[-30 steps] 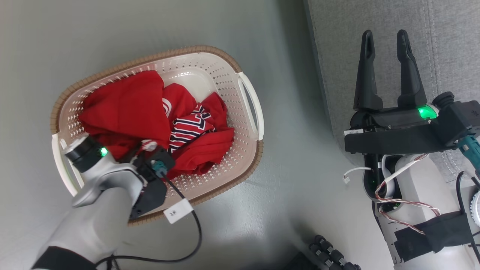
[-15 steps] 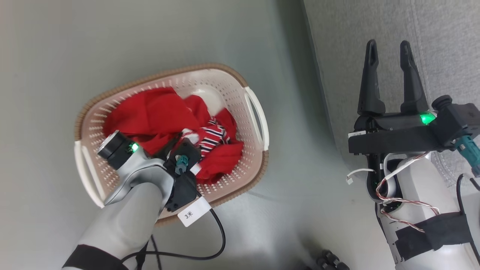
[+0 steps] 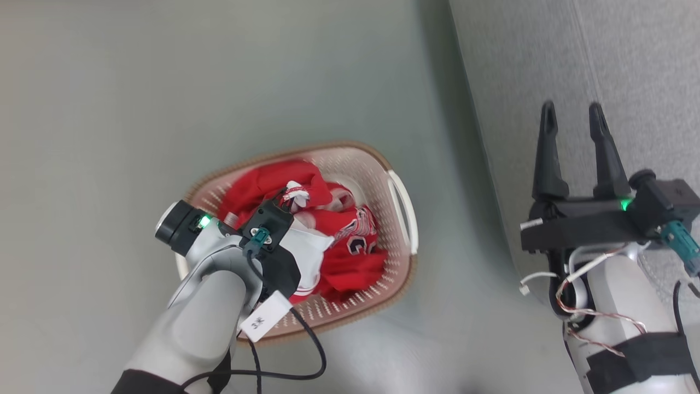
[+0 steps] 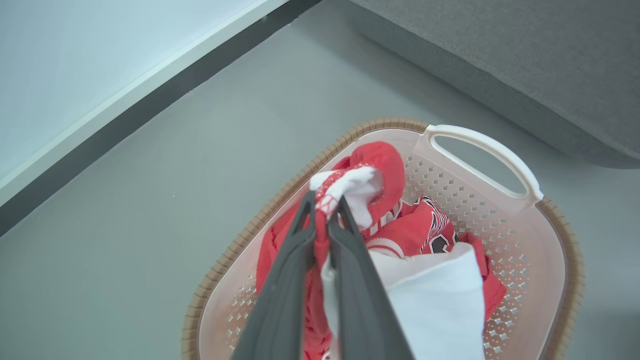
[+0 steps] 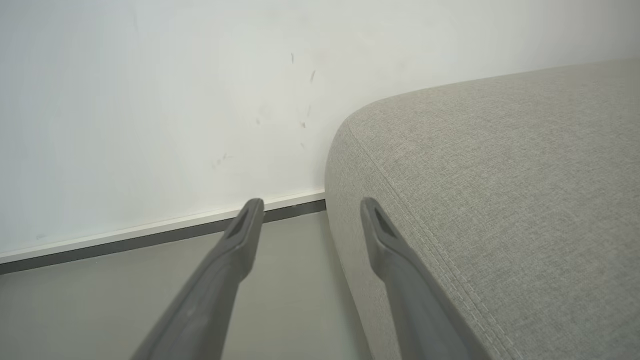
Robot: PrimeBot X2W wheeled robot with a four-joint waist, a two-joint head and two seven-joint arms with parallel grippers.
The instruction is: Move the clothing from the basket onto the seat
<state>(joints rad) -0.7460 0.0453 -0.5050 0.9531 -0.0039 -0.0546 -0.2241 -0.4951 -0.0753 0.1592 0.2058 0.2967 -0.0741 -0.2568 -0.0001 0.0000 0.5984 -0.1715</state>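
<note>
— What is gripped by the left gripper [image 4: 327, 202]?
— A red-and-white fold of the clothing [image 4: 380, 165] is pinched between its closed fingers. The rest is heaped beneath them in the basket [image 4: 250, 235].
— And rightward?
— The right gripper [image 3: 571, 112] is spread wide, nothing held, above the edge of the seat [image 3: 629, 54].

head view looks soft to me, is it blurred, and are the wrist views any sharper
Head view: slightly smeared, the seat weave and basket holes look soft. Left wrist view: basket sharp, left hand blurred close to the lens. Right wrist view: seat weave crisp, even light, no glare.
</note>
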